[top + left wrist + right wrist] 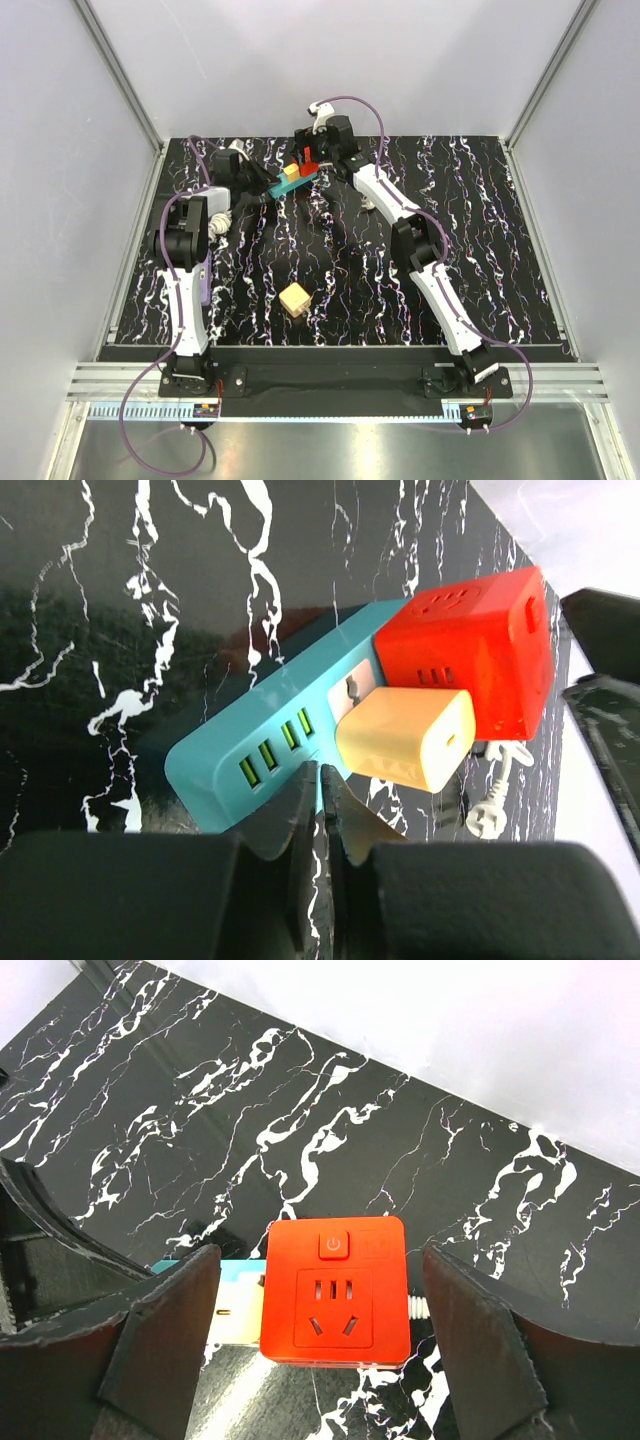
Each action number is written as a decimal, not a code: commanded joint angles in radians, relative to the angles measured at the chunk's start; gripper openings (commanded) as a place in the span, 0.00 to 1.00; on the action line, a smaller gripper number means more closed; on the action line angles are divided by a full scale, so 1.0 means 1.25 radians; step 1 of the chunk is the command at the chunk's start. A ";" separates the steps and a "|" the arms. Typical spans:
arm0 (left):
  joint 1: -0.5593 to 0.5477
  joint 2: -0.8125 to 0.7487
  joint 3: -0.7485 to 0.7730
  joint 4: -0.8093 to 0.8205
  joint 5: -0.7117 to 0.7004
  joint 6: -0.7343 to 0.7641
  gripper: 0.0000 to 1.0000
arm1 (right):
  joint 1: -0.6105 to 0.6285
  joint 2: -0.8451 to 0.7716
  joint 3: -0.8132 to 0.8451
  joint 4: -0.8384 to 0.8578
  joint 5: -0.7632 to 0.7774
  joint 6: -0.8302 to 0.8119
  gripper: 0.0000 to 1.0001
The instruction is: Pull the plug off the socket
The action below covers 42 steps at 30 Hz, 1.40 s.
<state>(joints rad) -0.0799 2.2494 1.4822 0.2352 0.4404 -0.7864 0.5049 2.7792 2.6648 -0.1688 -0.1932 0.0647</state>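
Note:
The teal-blue power strip point(290, 185) lies at the back middle of the table, with a yellow plug point(291, 172) and a red cube adapter point(309, 160) plugged into it. In the left wrist view the strip point(260, 740), the yellow plug point(405, 738) and the red adapter point(470, 660) sit side by side. My left gripper point(327, 772) is shut, its tips against the strip's near edge. My right gripper point(320, 1265) is open above the red adapter point(337, 1290), one finger on each side, with a gap at both.
A tan wooden cube point(295, 299) sits at the table's middle front. The strip's white cord lies coiled point(222, 215) by the left arm, and its white plug end point(490, 815) lies beyond the strip. Grey walls close in the back and sides.

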 commanded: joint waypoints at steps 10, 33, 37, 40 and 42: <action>-0.002 0.014 0.044 -0.045 -0.034 0.018 0.12 | 0.007 0.024 0.053 0.034 0.020 -0.011 0.81; -0.004 0.017 0.040 -0.031 -0.021 0.005 0.11 | 0.007 0.054 0.061 0.055 0.017 -0.019 0.68; -0.004 0.017 0.043 -0.031 -0.022 0.002 0.11 | 0.008 0.058 0.066 0.060 0.009 -0.011 0.67; -0.004 0.022 0.050 -0.036 -0.022 0.003 0.11 | 0.008 0.060 0.065 0.063 0.006 -0.011 0.68; -0.004 0.024 0.052 -0.037 -0.020 0.001 0.11 | 0.010 0.063 0.065 0.063 0.004 -0.011 0.68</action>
<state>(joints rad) -0.0799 2.2585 1.5146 0.1970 0.4221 -0.7872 0.5068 2.8460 2.6987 -0.1333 -0.1829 0.0563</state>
